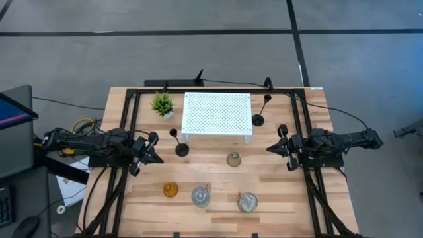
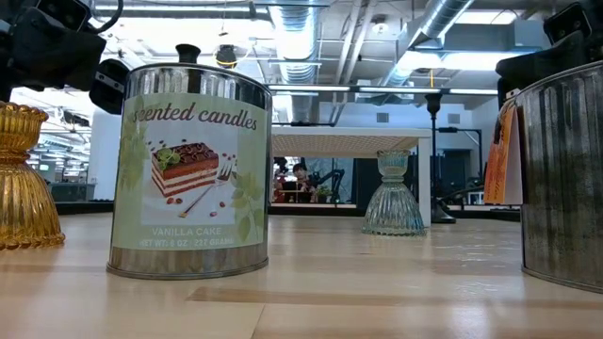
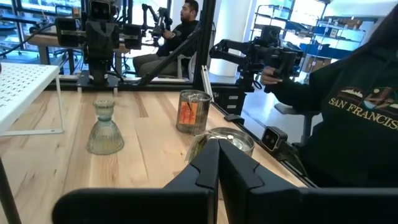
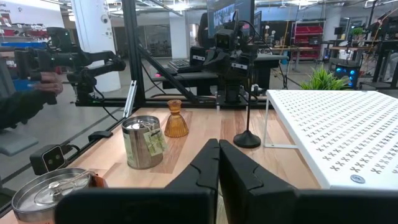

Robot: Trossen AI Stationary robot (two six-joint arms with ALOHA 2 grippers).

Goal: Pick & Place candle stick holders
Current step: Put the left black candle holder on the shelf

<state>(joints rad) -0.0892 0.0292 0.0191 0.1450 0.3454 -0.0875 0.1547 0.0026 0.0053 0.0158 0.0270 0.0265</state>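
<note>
Both grippers hover shut and empty above the table. My left gripper point(image 1: 156, 149) is left of a black slim candle stick point(image 1: 181, 149) that stands on its round base. My right gripper point(image 1: 272, 148) is right of the greyish bell-shaped holder point(image 1: 233, 159), which also shows in the left wrist view point(image 3: 104, 128). A second black stick point(image 1: 258, 119) stands beside the white stand's right end. The amber holder point(image 1: 170, 190) and two silvery candle jars point(image 1: 201, 196) point(image 1: 247, 201) stand in a row near the front edge. The left jar point(image 2: 188, 169) bears a "scented candles" label.
A white perforated stand point(image 1: 217, 116) sits at the table's far middle, with a small green potted plant point(image 1: 162, 104) to its left. Black frame rails point(image 1: 129, 125) run along both table sides. A person in a dark sweatshirt point(image 3: 354, 118) stands past the table's near side.
</note>
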